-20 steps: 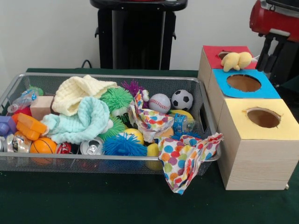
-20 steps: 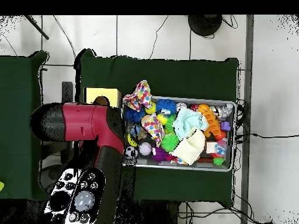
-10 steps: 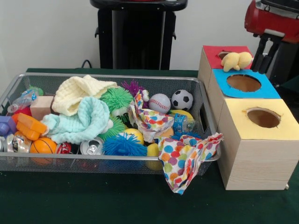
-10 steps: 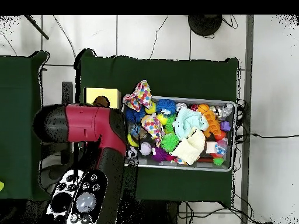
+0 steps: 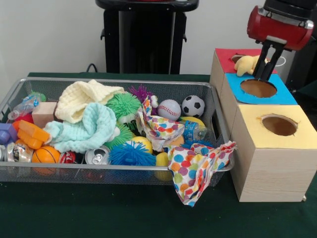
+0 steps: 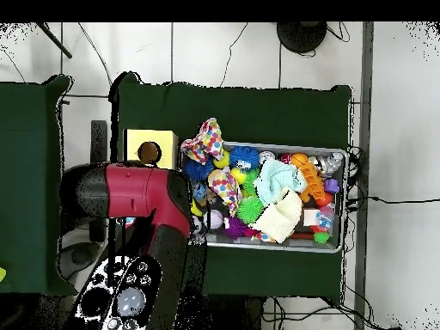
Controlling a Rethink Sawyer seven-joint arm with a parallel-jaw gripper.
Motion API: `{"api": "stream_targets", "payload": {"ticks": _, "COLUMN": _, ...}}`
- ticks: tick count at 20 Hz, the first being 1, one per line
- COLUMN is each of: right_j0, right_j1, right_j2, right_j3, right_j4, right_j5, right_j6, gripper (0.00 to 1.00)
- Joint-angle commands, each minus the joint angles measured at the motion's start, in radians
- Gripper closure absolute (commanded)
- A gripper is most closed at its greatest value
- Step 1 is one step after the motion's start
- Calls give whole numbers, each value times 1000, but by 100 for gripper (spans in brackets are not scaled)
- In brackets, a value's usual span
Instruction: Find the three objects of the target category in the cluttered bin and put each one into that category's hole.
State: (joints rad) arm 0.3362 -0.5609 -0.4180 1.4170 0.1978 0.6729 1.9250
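Green-clothed table (image 5: 99, 213), set before a pale wall, bearing all items listed. Wire mesh bin (image 5: 114, 80): filled to its rim with mixed clutter. Red and black arm (image 5: 277, 25): entered from above at the box end, with most of the boxes hidden under it in the overhead view. Three wooden boxes standing in a touching row just beside the bin, each with a round hole: yellow-topped box (image 5: 270, 163), blue-topped box (image 5: 282, 94), red-topped box (image 5: 250, 53). Polka-dot cloth (image 5: 198, 166): draped over the bin's rim and hanging outside. Mint cloth (image 5: 84, 129) and cream cloth (image 5: 84, 99): heaped over other items, so that anything beneath is hidden. Gripper (image 5: 265, 69): held above the seam of the red and blue tops, its fingers slightly parted and nothing between them. Yellow plush toy (image 5: 250, 64): lying on the red top at the hole's edge, not dropped in. Soccer ball (image 5: 192, 105) and baseball (image 5: 169, 109): exposed near the bin's far wall. The target category is not named, though the plush suggests soft toys. Hazards judged: the perched plush could be knocked off the box by a passing finger; the hanging cloth could be dragged out during a grasp; buried targets could be missed.
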Motion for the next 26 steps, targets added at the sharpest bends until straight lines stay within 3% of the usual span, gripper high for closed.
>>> {"api": "stream_targets", "payload": {"ticks": 1, "right_j0": -8, "right_j1": 43, "right_j2": 30, "right_j3": 126, "right_j4": -49, "right_j5": -76, "right_j6": 176, "gripper": 100}}
{"api": "stream_targets", "payload": {"ticks": 13, "right_j0": -55, "right_j1": -32, "right_j2": 123, "right_j3": 276, "right_j4": -2, "right_j5": -82, "right_j6": 105, "gripper": 100}}
{"api": "stream_targets", "payload": {"ticks": 20, "right_j0": -81, "right_j1": -65, "right_j2": 169, "right_j3": 323, "right_j4": 8, "right_j5": -41, "right_j6": 76, "gripper": 100}}
{"api": "stream_targets", "payload": {"ticks": 26, "right_j0": -81, "right_j1": -86, "right_j2": 220, "right_j3": 372, "right_j4": 34, "right_j5": -74, "right_j6": 109, "gripper": 100}}
